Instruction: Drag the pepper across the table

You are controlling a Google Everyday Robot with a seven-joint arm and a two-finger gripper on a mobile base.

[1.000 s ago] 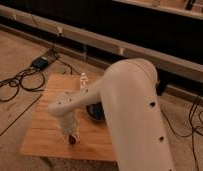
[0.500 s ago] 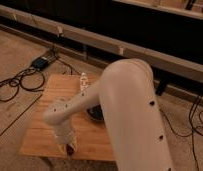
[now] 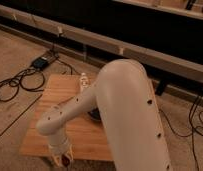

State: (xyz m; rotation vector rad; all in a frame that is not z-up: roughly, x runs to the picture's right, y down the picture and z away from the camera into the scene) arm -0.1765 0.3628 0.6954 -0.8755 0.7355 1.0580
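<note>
The arm (image 3: 126,107) hides the tabletop's (image 3: 50,106) right edge and most of a bowl (image 3: 93,116). At the front edge, hand (image 3: 62,160) and pepper (image 3: 67,161) blur together.

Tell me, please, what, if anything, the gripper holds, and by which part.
Cannot be told: the gripper sits at the near edge of the table with the red pepper at its tip, grasp hidden.

Overall level: dim, warm-toned indoor light.
Source: overhead; the upper shell of the arm (image 3: 126,95) is the brightest surface.
Shadows: a soft shadow lies beneath the arm on the table (image 3: 52,97); the back wall (image 3: 120,25) is nearly black.
Floor (image 3: 15,55): evenly lit, muted.
Gripper (image 3: 62,159): at the table's front edge, bottom of view, shaded by the wrist above.
</note>
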